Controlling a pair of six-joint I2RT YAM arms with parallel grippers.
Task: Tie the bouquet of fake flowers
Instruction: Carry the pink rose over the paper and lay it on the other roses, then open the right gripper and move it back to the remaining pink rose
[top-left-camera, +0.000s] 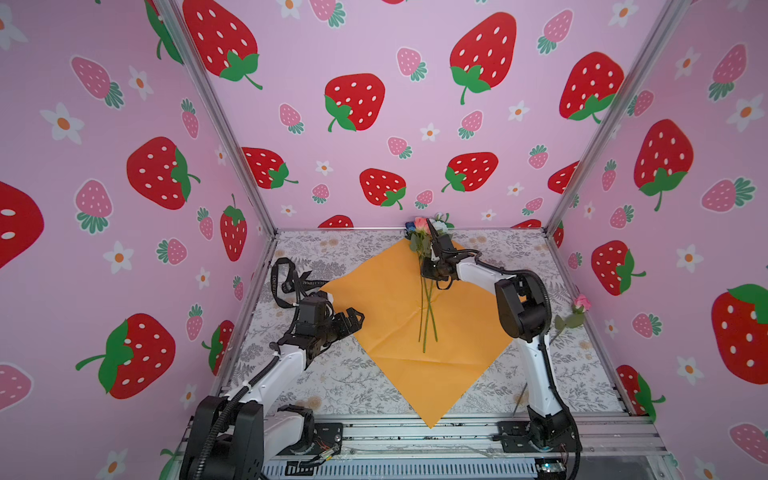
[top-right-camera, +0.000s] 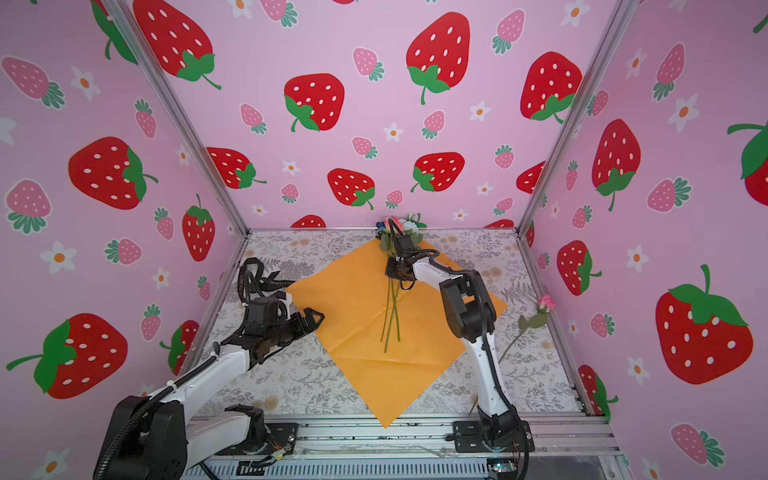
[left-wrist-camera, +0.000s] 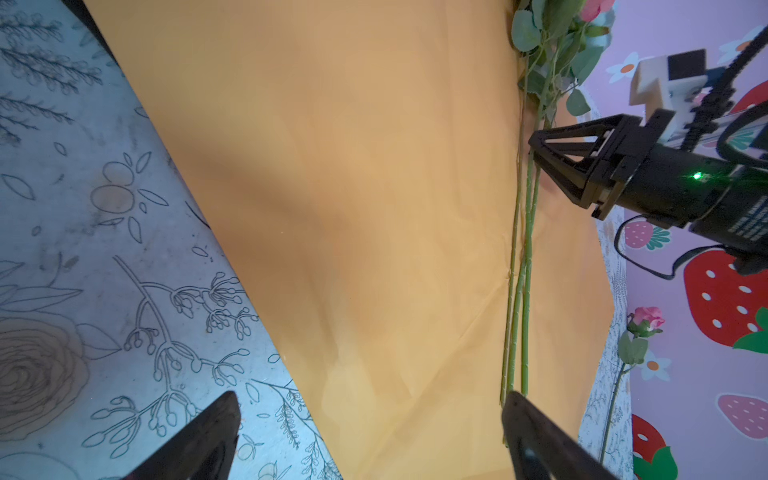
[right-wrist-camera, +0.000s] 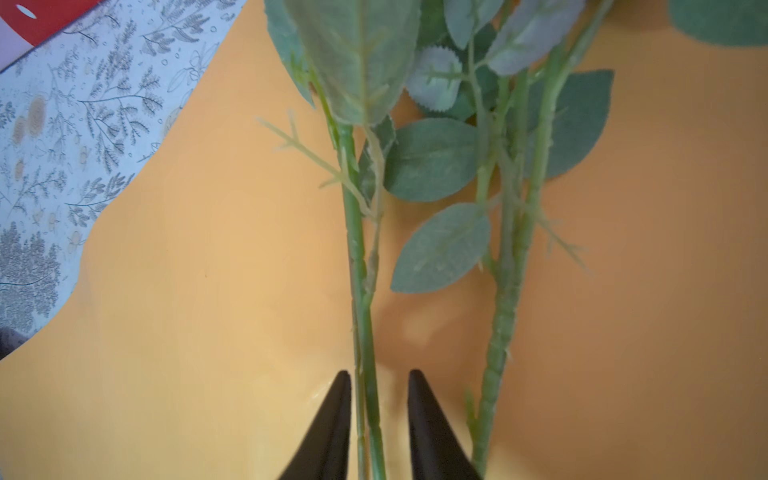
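bouquet of fake flowers (top-left-camera: 427, 309) is lying along the middle of the orange paper (top-left-camera: 374, 299), blooms pointing to the back corner and stems running toward the front, likely so the sheet can be folded around it before tying. right gripper (right-wrist-camera: 379, 380) is sitting low over the stems just below the leaves. its jaws are standing a little apart with one stem between them and a gap on one side, so it's straddling rather than clamping. to me that's looking like a placing or straightening touch. left gripper (left-wrist-camera: 372, 399) is hovering at the paper's left edge with jaws spread wide, holding nothing, probably placed to fold or pin the sheet. black ribbon (top-left-camera: 286, 280) is lying untouched on the counter (top-left-camera: 332, 374) behind that arm. a lone pink rose (top-left-camera: 579, 305) is resting well apart by the right wall, not yet gathered in.
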